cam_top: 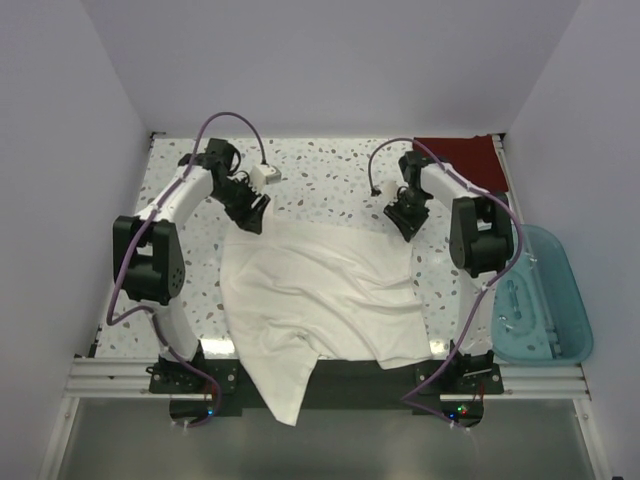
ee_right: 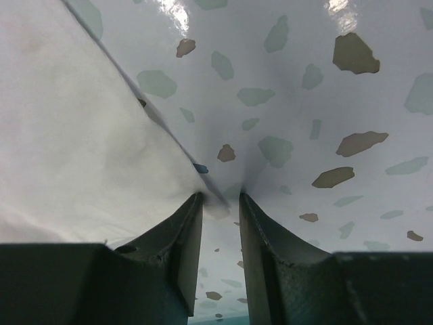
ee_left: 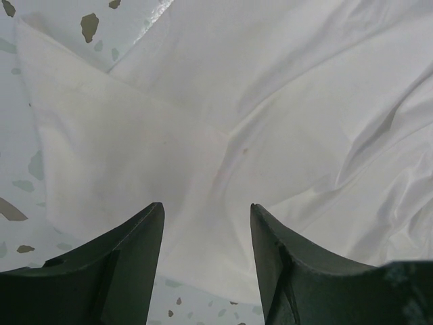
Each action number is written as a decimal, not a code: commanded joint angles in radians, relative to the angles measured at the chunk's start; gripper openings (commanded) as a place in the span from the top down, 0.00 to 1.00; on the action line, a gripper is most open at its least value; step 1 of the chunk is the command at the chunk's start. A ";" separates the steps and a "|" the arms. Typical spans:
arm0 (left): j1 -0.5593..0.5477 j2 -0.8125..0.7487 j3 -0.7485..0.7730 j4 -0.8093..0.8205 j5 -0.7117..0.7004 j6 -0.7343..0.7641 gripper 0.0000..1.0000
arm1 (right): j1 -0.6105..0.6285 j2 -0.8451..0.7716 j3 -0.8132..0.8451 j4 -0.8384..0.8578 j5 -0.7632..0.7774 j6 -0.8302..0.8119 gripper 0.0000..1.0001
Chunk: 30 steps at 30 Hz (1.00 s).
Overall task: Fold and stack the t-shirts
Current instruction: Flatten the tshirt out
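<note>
Hovering with jaws spread wide and nothing between them, the left gripper (ee_left: 206, 210) hangs over the far-left corner of the white shirt (ee_left: 223, 135). The right gripper (ee_right: 220, 198) sits low at the far-right corner, its fingers (ee_right: 183, 250) drawn close with a narrow gap. The cloth's tip reaches in between them, but whether it is pinched cannot be told.

The shirt lies spread and rumpled across the middle of the table (cam_top: 330, 170), one end draped over the near edge between the arm bases. The step in hand looks to be the start of the fold: taking both far corners. By that reading, the left gripper must next drop and close on its corner, and the right must have a sure hold. Both should then carry the far edge toward the near side together and level, so the cloth doubles without twisting. The overhanging end may drag the shirt off line.

The red shirt (cam_top: 458, 160), already folded, lies at the table's far-right corner, well apart, a likely place for the stack. A teal bin (cam_top: 540, 300) stands beyond the right edge, out of the way.
</note>
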 commanded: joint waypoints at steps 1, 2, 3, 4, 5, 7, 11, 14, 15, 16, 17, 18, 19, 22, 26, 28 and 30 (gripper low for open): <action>-0.019 0.021 0.037 0.072 -0.005 -0.028 0.41 | 0.020 0.000 -0.063 0.005 -0.017 -0.001 0.69; -0.022 0.024 0.031 0.083 -0.010 -0.039 0.42 | 0.022 0.001 -0.058 -0.010 -0.021 -0.001 0.69; -0.029 0.025 0.028 0.097 -0.019 -0.045 0.41 | 0.023 -0.002 -0.054 -0.016 -0.032 0.001 0.69; -0.032 0.031 0.025 0.123 -0.031 -0.051 0.41 | 0.023 -0.009 -0.055 -0.019 -0.032 0.002 0.68; -0.038 0.033 0.019 0.135 -0.042 -0.054 0.41 | 0.028 -0.014 -0.055 -0.021 -0.031 0.001 0.67; -0.049 0.044 0.019 0.171 -0.070 -0.066 0.41 | 0.029 -0.022 -0.061 -0.027 -0.029 -0.002 0.67; -0.062 0.068 0.034 0.201 -0.101 -0.085 0.41 | 0.029 -0.028 -0.084 -0.039 -0.026 -0.008 0.71; -0.078 0.090 0.045 0.208 -0.125 -0.080 0.41 | 0.029 -0.025 -0.084 -0.061 -0.040 -0.008 0.70; -0.083 0.091 0.043 0.211 -0.133 -0.082 0.41 | 0.031 -0.025 -0.078 -0.068 -0.048 -0.008 0.68; -0.088 0.093 0.042 0.223 -0.146 -0.080 0.41 | 0.031 -0.025 -0.075 -0.075 -0.051 -0.005 0.66; -0.091 0.093 0.039 0.226 -0.150 -0.074 0.41 | 0.029 -0.028 -0.072 -0.081 -0.060 -0.002 0.66; -0.100 0.093 0.037 0.232 -0.160 -0.074 0.41 | 0.029 -0.031 -0.067 -0.084 -0.060 0.001 0.66; -0.104 0.093 0.039 0.237 -0.163 -0.072 0.41 | 0.029 -0.032 -0.061 -0.093 -0.061 0.004 0.66; -0.109 0.102 0.048 0.235 -0.165 -0.072 0.41 | 0.025 -0.019 -0.024 -0.122 -0.071 0.015 0.65; -0.111 0.111 0.065 0.234 -0.165 -0.075 0.41 | 0.018 0.013 0.006 -0.151 -0.065 0.013 0.65; -0.111 0.114 0.074 0.234 -0.171 -0.082 0.41 | 0.015 0.015 -0.004 -0.144 -0.057 0.006 0.65; -0.111 0.111 0.076 0.243 -0.173 -0.085 0.41 | 0.017 0.003 -0.041 -0.115 -0.049 0.009 0.67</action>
